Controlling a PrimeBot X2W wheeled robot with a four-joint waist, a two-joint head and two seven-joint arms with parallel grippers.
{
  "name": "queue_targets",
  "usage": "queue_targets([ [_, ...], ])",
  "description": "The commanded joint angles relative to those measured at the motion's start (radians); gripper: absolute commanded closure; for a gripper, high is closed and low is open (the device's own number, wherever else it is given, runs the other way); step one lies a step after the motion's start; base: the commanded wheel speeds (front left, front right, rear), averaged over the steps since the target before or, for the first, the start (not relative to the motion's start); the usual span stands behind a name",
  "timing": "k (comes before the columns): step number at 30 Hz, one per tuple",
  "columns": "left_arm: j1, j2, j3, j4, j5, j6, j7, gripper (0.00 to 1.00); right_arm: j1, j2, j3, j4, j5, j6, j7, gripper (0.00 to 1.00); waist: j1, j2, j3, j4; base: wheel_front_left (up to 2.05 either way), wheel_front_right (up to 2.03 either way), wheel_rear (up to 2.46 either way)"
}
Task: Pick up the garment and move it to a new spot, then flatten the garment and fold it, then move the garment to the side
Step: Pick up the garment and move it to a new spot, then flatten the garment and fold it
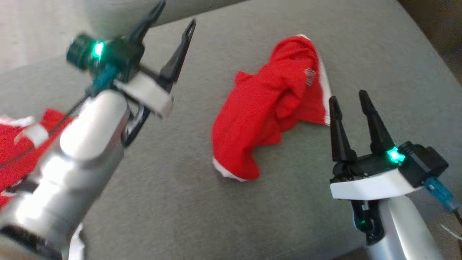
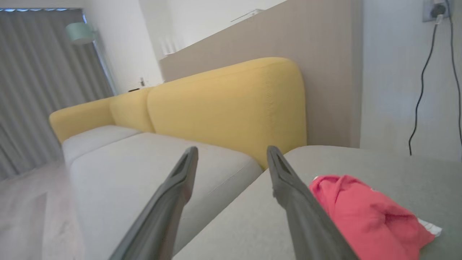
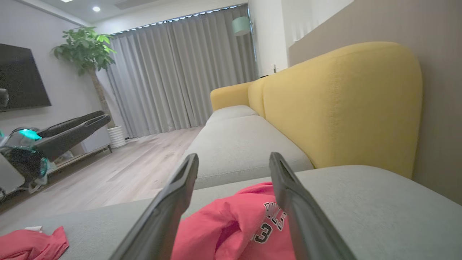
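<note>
The crumpled red cloth garment (image 1: 274,104), slanting up to the right mid-frame, lies just beside the open, empty right gripper (image 1: 347,96), far from the open, empty left gripper (image 1: 176,13).

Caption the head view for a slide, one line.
Open left gripper and open right gripper flank a crumpled red garment on a grey cushion; more red cloth lies at left.

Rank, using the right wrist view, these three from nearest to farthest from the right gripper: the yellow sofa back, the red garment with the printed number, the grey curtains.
From the right gripper:
1. red garment: directly ahead, low in the view.
2. yellow sofa back: beyond it, on the view's right.
3. grey curtains: across the room, upper middle of the view.
</note>
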Motion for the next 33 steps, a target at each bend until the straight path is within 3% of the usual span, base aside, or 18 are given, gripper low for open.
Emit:
queue_targets([
  [1,-0.016,0.036,0.046,-0.039,-0.006,0.011,-0.008,0.0,0.002,-0.004,0.013,-0.027,-0.01,-0.001,-0.011,0.0,0.0,0.0,-0.047,0.076,0.0,0.0,0.0],
  [5,0.137,0.068,0.084,-0.124,-0.04,0.064,-0.012,0.0,0.03,-0.004,-0.013,-0.016,-0.038,-0.001,-0.011,0.0,0.0,0.0,-0.083,0.158,0.0,0.0,0.0],
  [11,0.422,0.105,0.18,-0.331,-0.058,0.179,-0.013,0.0,0.084,-0.004,-0.036,0.008,-0.074,-0.001,-0.011,0.0,0.0,0.0,-0.129,0.253,0.0,0.0,0.0],
  [17,0.683,0.072,0.255,-0.491,-0.031,0.271,-0.013,0.0,0.129,-0.004,-0.051,0.026,-0.079,-0.001,-0.011,0.0,0.0,0.0,-0.148,0.298,0.0,0.0,0.0],
  [20,0.75,0.053,0.276,-0.524,0.004,0.283,-0.013,0.0,0.137,-0.004,-0.06,0.03,-0.08,-0.001,-0.011,0.0,0.0,0.0,-0.149,0.309,0.0,0.0,0.0],
  [25,0.775,0.025,0.3,-0.536,0.038,0.264,-0.013,0.0,0.129,-0.004,-0.084,0.058,-0.099,-0.001,-0.011,0.0,0.0,0.0,-0.144,0.32,0.0,0.0,0.0],
  [33,0.76,-0.003,0.311,-0.507,0.066,0.224,-0.013,0.0,0.048,-0.004,-0.143,0.315,-0.111,-0.001,-0.01,0.0,0.0,0.0,-0.109,0.34,0.0,0.0,0.0],
])
